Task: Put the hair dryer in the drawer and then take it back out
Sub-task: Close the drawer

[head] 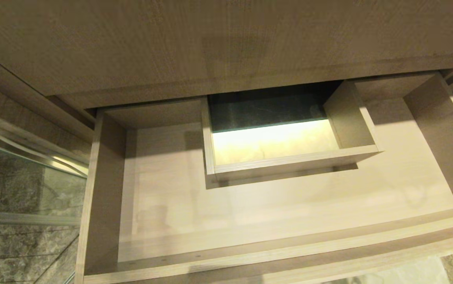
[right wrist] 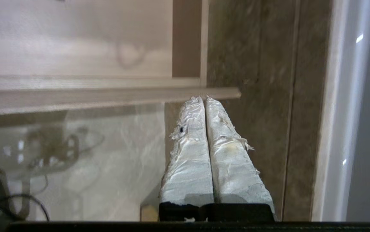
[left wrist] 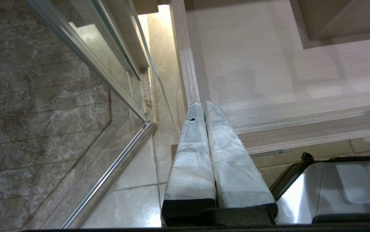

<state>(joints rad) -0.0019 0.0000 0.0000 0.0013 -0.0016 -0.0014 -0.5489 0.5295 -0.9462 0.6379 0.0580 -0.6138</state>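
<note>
The drawer [head: 104, 189] of pale beige wood-grain stands pulled out below me, with nothing lying in it. A boxed rectangular cutout [head: 289, 159] rises from its base near the back. The hair dryer is out of view. Neither gripper shows in the head view. My left gripper [left wrist: 201, 104] is shut and empty, its wrapped tips over the drawer's front left corner [left wrist: 188, 93]. My right gripper [right wrist: 203, 99] is shut and empty too, pointing at the drawer's front right end [right wrist: 217, 92], beside a dark stone wall.
The cabinet front [head: 226, 47] fills the space above the drawer. A glass shower screen with a metal rail [left wrist: 114, 167] stands to the left over glossy floor tiles [left wrist: 133, 199]. Part of my silver base [left wrist: 336, 190] shows. A white frame [right wrist: 342, 112] runs at the right.
</note>
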